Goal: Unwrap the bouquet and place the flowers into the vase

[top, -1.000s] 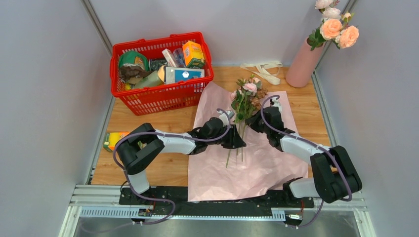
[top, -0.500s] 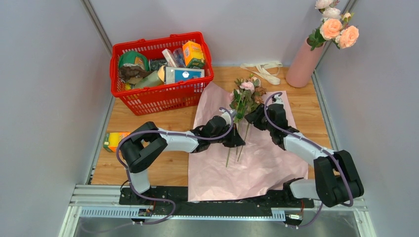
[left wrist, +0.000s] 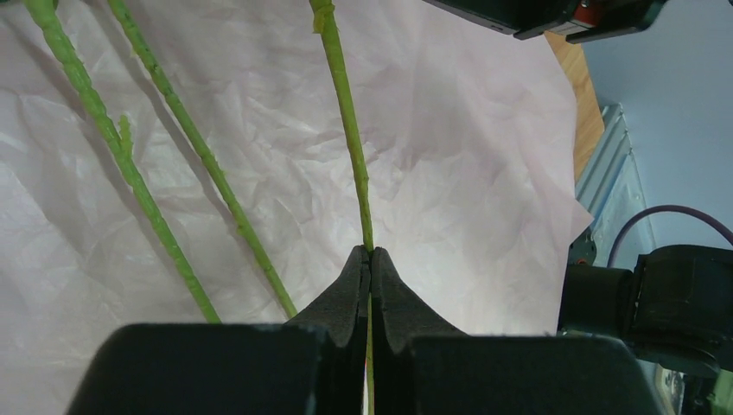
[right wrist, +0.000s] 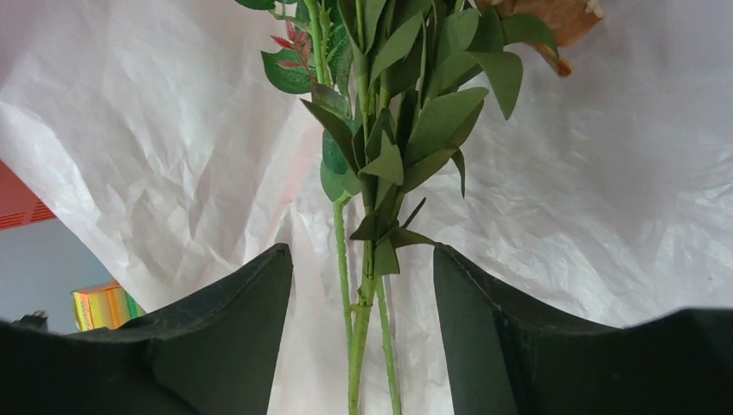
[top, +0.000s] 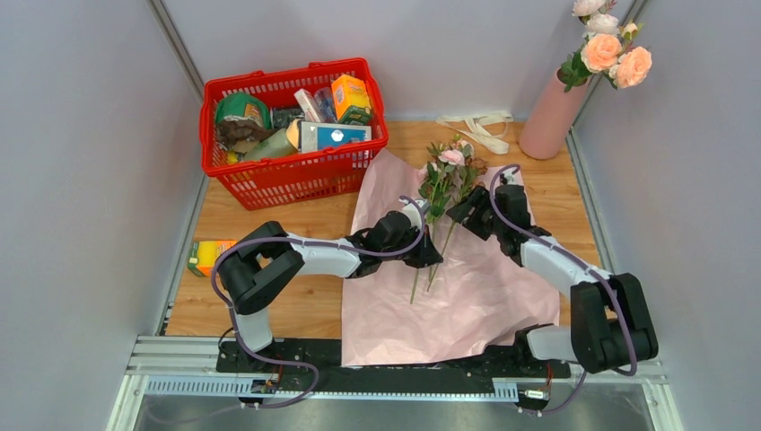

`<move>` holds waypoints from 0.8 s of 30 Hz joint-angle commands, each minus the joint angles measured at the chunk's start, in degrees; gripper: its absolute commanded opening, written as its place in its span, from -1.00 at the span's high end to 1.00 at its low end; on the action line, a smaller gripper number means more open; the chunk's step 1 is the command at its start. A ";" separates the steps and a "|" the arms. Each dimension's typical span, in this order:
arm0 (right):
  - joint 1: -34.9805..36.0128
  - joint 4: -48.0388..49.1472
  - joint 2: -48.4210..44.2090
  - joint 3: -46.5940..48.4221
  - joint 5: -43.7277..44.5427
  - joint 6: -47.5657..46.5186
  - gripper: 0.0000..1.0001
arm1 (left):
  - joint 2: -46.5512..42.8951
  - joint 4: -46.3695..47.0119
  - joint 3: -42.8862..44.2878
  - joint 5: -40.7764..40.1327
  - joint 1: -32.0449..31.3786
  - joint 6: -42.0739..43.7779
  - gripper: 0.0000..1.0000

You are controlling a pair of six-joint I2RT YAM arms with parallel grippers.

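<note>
left gripper (left wrist: 370, 256) clamped on one long green rose stem (left wrist: 345, 108), right gripper (right wrist: 361, 252) open around the leafy stems (right wrist: 391, 162), gripping nothing

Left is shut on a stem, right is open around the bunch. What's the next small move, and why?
Probably close the right gripper on the leafy stems, so the left can let go of its stem. It is shut on that one only, two other stems sit outside its fingers, and the right gripper stands open, gripping nothing.

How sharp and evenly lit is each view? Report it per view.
Top external: even soft light, sharp throughout, faint shadows on the paper. Left wrist: clamped stem crisp, soft stem shadows behind it. Right wrist: leaves sharp, paper very bright, right gripper's fingers dark.
</note>
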 commanded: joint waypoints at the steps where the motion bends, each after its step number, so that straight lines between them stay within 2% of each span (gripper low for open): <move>1: -0.31 -0.61 3.95 4.21 -1.98 2.19 -0.27 | -1.64 2.03 1.06 -0.42 -0.22 2.76 1.00; 7: -0.75 0.27 9.05 8.60 -1.53 0.97 -0.17 | -3.04 3.69 -0.44 0.19 -0.22 5.04 1.00; 9: -1.28 0.27 10.64 10.01 -2.59 0.26 -0.01 | -2.69 3.44 0.17 1.77 -0.30 5.57 1.00; 12: -1.72 0.27 11.26 10.98 -2.59 -0.70 0.34 | -1.73 2.56 1.14 2.05 -0.22 6.01 1.00; 17: -1.98 0.27 6.09 9.93 0.65 -1.14 0.68 | -1.46 -2.09 1.93 -2.86 -0.13 4.96 1.00; 22: -2.07 3.07 -1.04 8.53 4.61 -2.02 0.80 | -2.60 -7.98 3.78 -7.35 0.13 5.83 0.96; 24: -2.07 3.43 -2.88 8.70 5.67 -3.07 0.88 | -3.57 -9.65 4.57 -8.23 0.14 6.36 0.82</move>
